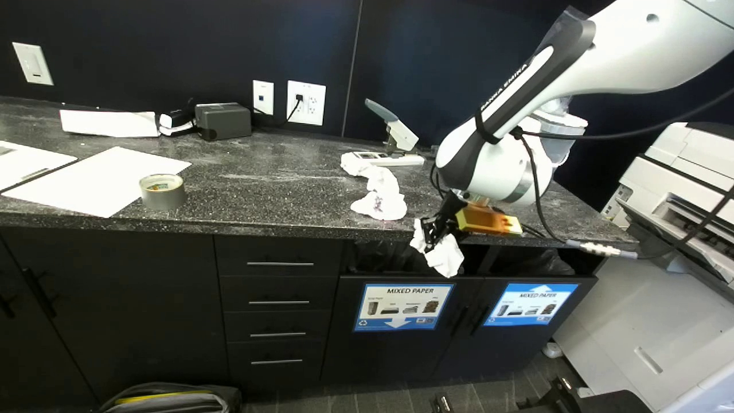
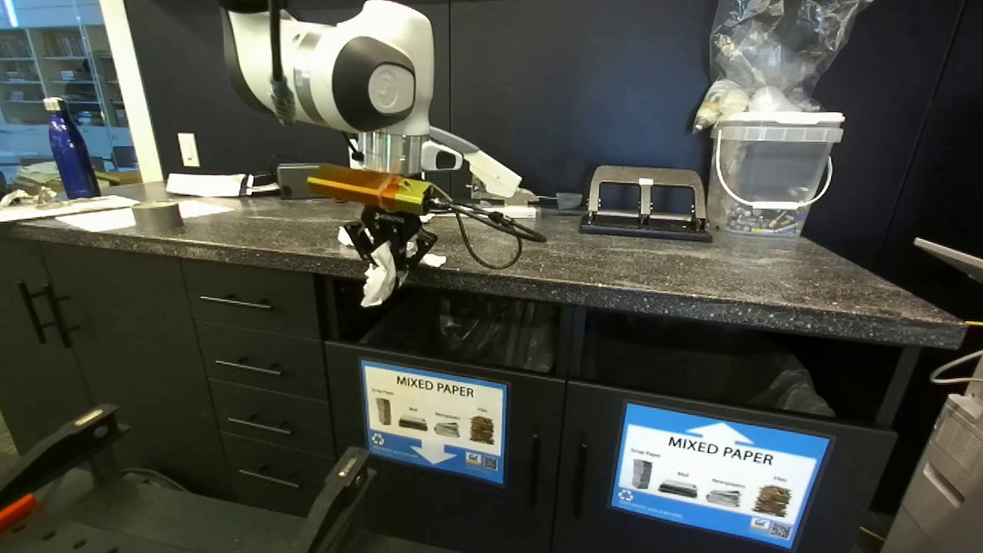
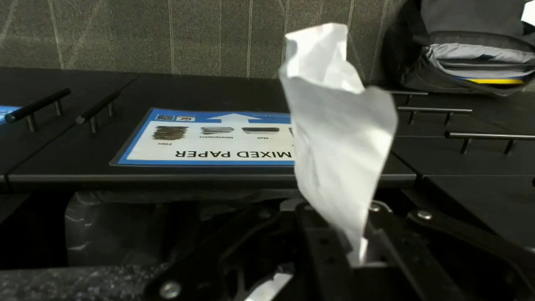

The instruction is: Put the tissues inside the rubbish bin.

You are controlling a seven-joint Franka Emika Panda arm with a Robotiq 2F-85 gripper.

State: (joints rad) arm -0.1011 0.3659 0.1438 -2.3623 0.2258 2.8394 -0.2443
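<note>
A crumpled white tissue (image 1: pixel 446 257) hangs from my gripper (image 1: pixel 437 228). It also shows in an exterior view (image 2: pixel 380 276) and, large, in the wrist view (image 3: pixel 338 138). My gripper's fingers (image 3: pixel 340 207) are shut on it and point down at the counter's front edge. More crumpled white tissues (image 1: pixel 381 198) lie on the counter beside the gripper; in an exterior view the gripper (image 2: pixel 395 250) partly hides them (image 2: pixel 432 260). The rubbish bin (image 2: pixel 499 330), lined with a plastic bag, sits in a cabinet opening under the counter, below the gripper. Its inside is mostly dark.
A second lined bin opening (image 2: pixel 691 369) is beside it. The counter edge (image 2: pixel 614 299) overhangs both. On the counter are a stapler (image 1: pixel 395 137), a tape roll (image 1: pixel 163 192), paper (image 1: pixel 97 180), a hole punch (image 2: pixel 645 201) and a clear bucket (image 2: pixel 776 173). A printer (image 1: pixel 688 166) stands beyond.
</note>
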